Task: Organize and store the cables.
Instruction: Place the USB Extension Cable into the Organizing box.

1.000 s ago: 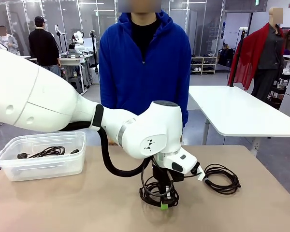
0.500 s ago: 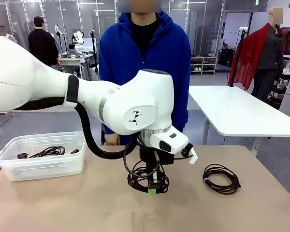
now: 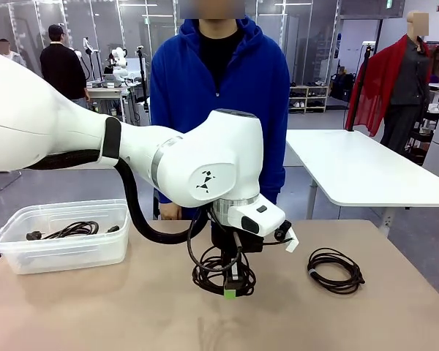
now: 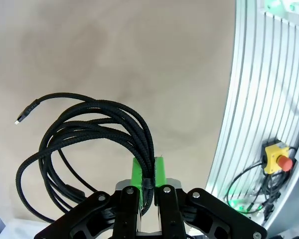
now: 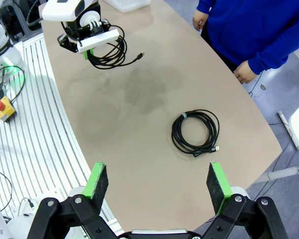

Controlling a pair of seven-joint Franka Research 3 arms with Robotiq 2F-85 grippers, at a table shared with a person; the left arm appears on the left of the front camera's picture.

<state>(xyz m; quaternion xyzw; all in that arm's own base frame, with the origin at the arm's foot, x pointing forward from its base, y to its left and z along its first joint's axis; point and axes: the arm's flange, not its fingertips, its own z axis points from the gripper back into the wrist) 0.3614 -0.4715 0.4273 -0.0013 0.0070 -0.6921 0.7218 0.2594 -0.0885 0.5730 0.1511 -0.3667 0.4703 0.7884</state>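
Left gripper (image 3: pixel 230 292) is clamped tight: in the left wrist view its green pads (image 4: pixel 135 170) pinch a bundle of strands of a black braided cable coil (image 4: pixel 139 132), with no gap between pad and cord. The loops fan out toward 10 o'clock from the left gripper (image 4: pixel 148 167), and one plug end (image 4: pixel 21 118) pokes free at 9 o'clock. From the front, that coil (image 3: pixel 205 278) hangs under the wrist at the middle of the tan table (image 3: pixel 95 314). Whether its lowest loops touch the tabletop, I cannot tell.

Over to 3 o'clock of it, a second coil (image 3: pixel 323 281) lies flat on the table, well apart from the arm, with a small pale band on one side. At 9 o'clock sits a clear plastic bin (image 3: pixel 66 256) with more black cable (image 3: pixel 73 230) lying inside.

Right gripper (image 5: pixel 157 174) is spread wide, holding nothing, looking down on the table. In its view the flat coil (image 5: pixel 178 133) lies at about 3 o'clock and the held coil (image 5: pixel 107 55) is up at 11 o'clock.

A person in a blue hooded top (image 3: pixel 219 95) stands at the far edge, at 12 o'clock, one hand (image 5: pixel 245 74) beside the table edge.
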